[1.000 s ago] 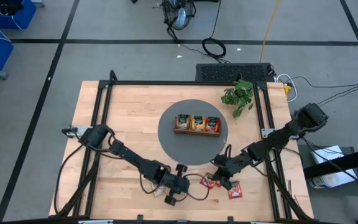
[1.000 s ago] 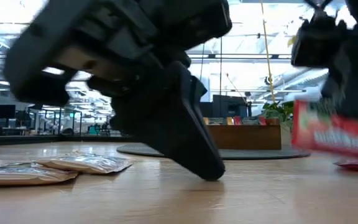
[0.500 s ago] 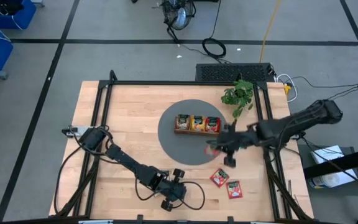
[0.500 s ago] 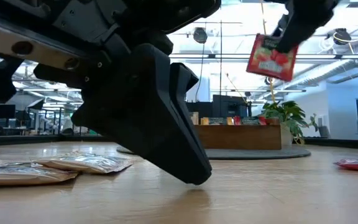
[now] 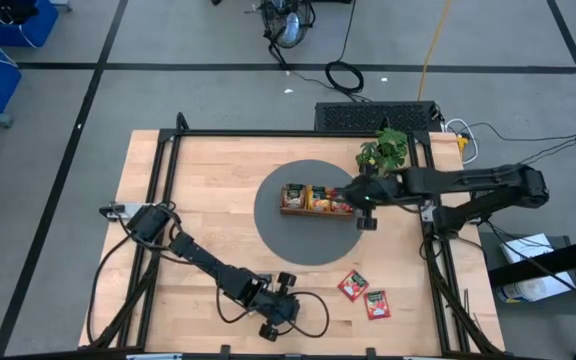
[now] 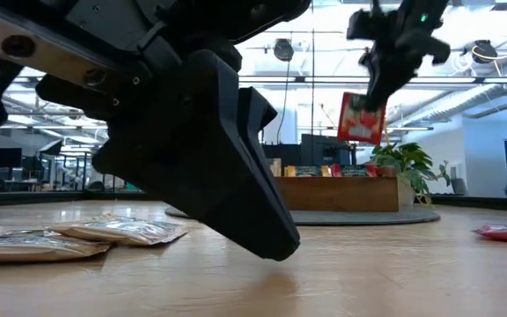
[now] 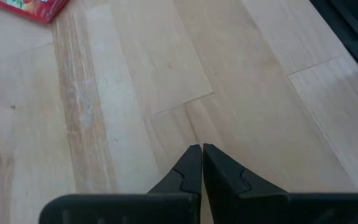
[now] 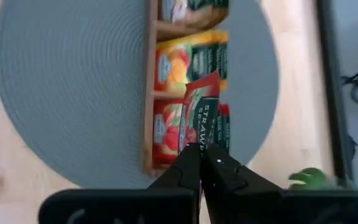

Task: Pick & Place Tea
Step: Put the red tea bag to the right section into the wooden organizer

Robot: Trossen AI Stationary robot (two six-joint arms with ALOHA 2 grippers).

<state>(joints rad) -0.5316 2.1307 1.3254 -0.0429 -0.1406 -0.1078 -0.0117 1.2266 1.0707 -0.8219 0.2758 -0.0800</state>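
Grey floor [image 5: 198, 95] crossed by dark tape lines; beyond, bright ceiling lights [image 6: 324, 62] over an open office.

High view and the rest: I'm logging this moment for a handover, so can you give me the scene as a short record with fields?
right gripper: shut on a red tea sachet, held above the wooden tray
tray: on the grey round mat, three compartments holding sachets
left gripper: shut, empty, low over the table's near edge
loose sachets: two red ones on the table
plant: beside the mat
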